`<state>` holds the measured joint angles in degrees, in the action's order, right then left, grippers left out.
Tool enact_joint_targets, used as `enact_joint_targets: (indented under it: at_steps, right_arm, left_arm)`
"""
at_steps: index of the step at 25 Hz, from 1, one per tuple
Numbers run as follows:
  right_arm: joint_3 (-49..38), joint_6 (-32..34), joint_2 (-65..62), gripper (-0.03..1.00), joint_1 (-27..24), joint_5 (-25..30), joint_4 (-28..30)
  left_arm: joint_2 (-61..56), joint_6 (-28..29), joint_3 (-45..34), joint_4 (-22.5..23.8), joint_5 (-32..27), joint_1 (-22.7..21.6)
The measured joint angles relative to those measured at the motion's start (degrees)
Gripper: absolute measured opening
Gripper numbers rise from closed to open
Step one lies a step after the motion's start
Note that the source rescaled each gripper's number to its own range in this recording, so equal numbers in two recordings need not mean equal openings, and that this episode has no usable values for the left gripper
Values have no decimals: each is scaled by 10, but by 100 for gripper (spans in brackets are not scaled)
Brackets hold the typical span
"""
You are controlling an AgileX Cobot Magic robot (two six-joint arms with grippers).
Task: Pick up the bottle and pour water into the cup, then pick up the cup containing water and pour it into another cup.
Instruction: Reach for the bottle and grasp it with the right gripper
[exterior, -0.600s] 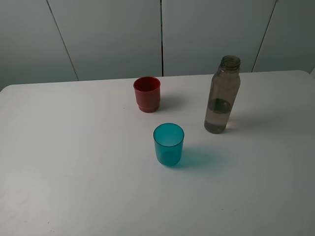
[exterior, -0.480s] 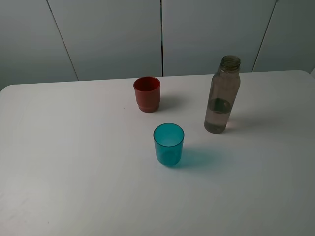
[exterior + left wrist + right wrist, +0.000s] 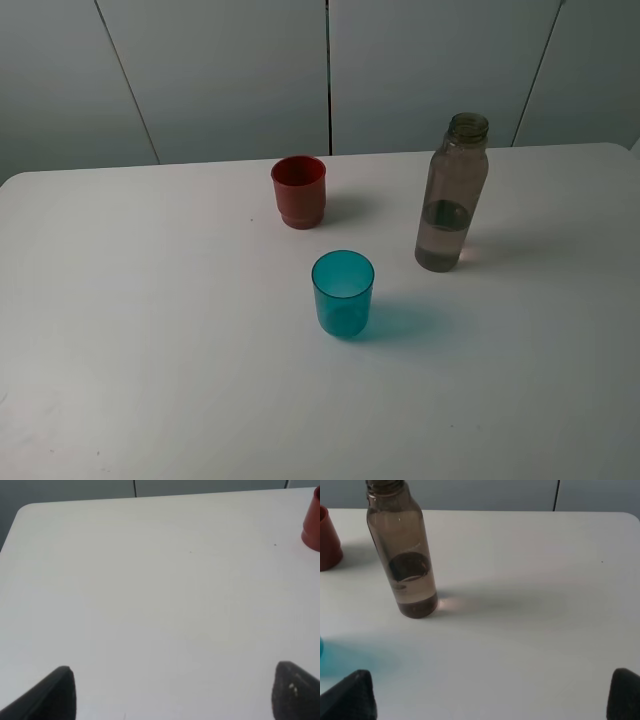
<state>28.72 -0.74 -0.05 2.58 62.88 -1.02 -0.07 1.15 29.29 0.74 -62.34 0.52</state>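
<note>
Three vessels stood upright on the white bench (image 3: 150, 320), none touching another. Taking the teal cup (image 3: 342, 293) as the mark, the red cup (image 3: 298, 192) stood beyond it and slightly to the left. The uncapped bottle (image 3: 452, 195), partly filled with water, stood beyond it to the right, well apart. The left tool (image 3: 175, 695) hung over bare bench, its fingers spread wide and gripping nothing. The right tool (image 3: 487, 695) was likewise spread and empty, short of the bottle.
</note>
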Motion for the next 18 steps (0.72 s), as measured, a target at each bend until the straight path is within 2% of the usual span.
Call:
enact_joint_targets:
  at_steps: [18]
  right_arm:
    - [0,2,0,100,0,0,0]
  left_arm:
    - [0,0,0,0,0,0]
